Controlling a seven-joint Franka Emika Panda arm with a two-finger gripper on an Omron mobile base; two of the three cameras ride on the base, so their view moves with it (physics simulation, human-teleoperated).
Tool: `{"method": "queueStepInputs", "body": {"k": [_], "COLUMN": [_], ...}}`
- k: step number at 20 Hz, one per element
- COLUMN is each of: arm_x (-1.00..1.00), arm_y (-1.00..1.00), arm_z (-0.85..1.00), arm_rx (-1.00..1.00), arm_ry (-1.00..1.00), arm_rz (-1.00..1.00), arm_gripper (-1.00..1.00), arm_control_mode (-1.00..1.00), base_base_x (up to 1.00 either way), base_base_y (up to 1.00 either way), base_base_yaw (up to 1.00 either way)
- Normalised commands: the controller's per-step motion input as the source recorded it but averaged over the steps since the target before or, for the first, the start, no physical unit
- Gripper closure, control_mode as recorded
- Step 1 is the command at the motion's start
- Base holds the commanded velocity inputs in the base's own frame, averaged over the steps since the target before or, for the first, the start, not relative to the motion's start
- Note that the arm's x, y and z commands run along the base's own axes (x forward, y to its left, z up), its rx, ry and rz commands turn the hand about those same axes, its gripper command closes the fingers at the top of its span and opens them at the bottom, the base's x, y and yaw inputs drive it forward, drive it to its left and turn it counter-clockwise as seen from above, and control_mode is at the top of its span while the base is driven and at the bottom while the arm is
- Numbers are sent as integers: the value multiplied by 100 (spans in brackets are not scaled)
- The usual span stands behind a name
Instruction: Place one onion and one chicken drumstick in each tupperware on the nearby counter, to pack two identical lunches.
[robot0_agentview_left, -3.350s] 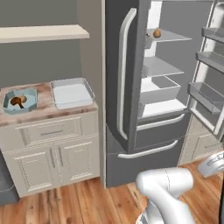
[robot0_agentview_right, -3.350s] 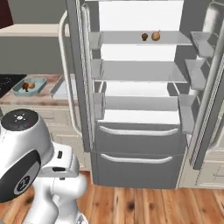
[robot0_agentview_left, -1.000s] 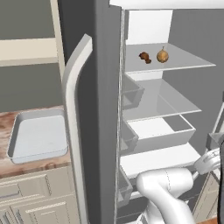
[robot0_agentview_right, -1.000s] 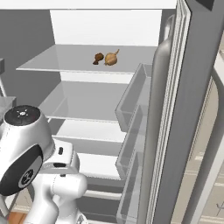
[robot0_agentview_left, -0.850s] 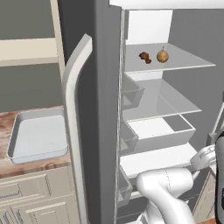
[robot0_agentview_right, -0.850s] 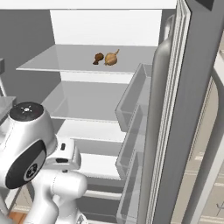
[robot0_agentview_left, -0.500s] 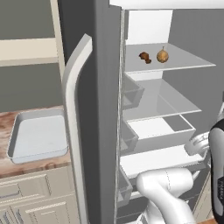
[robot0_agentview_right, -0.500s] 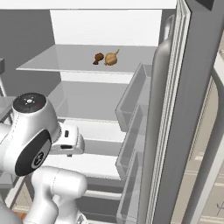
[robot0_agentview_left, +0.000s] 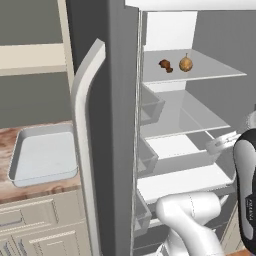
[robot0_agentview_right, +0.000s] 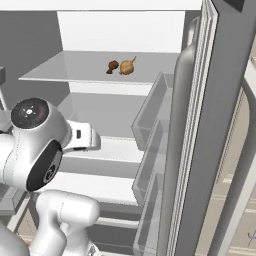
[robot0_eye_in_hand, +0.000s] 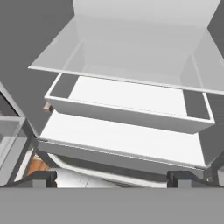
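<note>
A brown onion (robot0_agentview_left: 185, 63) and a dark chicken drumstick (robot0_agentview_left: 165, 65) lie side by side on the upper glass shelf of the open fridge, the onion (robot0_agentview_right: 127, 66) to the right of the drumstick (robot0_agentview_right: 113, 66). One pale grey-white tupperware (robot0_agentview_left: 44, 160) sits empty on the marbled counter (robot0_agentview_left: 6, 139), left of the fridge. My gripper (robot0_eye_in_hand: 113, 178) is open, its fingertips (robot0_eye_in_hand: 41, 177) wide apart with nothing between them. It faces the fridge's lower shelves, well below the onion and drumstick.
The left fridge door with its long pale handle (robot0_agentview_left: 87, 150) stands between the counter and the shelves. Door bins (robot0_agentview_right: 155, 130) line the open right door. A white drawer (robot0_eye_in_hand: 127, 109) sits under a glass shelf. A cream wall shelf (robot0_agentview_left: 30, 56) hangs above the counter.
The base drove closer to the fridge before the last second. Since then my arm has swung up in front of the lower shelves. Onion, drumstick and tupperware have not moved.
</note>
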Motion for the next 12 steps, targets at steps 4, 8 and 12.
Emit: {"method": "queueStepInputs", "body": {"k": [4, 8, 12], "arm_x": [12, 19, 34], "arm_y": [0, 0, 0], "arm_z": [41, 43, 35], "arm_rx": [0, 0, 0], "arm_ry": [-8, -1, 0], "arm_rz": [0, -1, -8], "arm_gripper": [-100, -100, -100], "arm_control_mode": [-100, -100, -100], "base_base_x": [0, 0, 0], "base_base_y": [0, 0, 0], "base_base_yaw": [0, 0, 0]}}
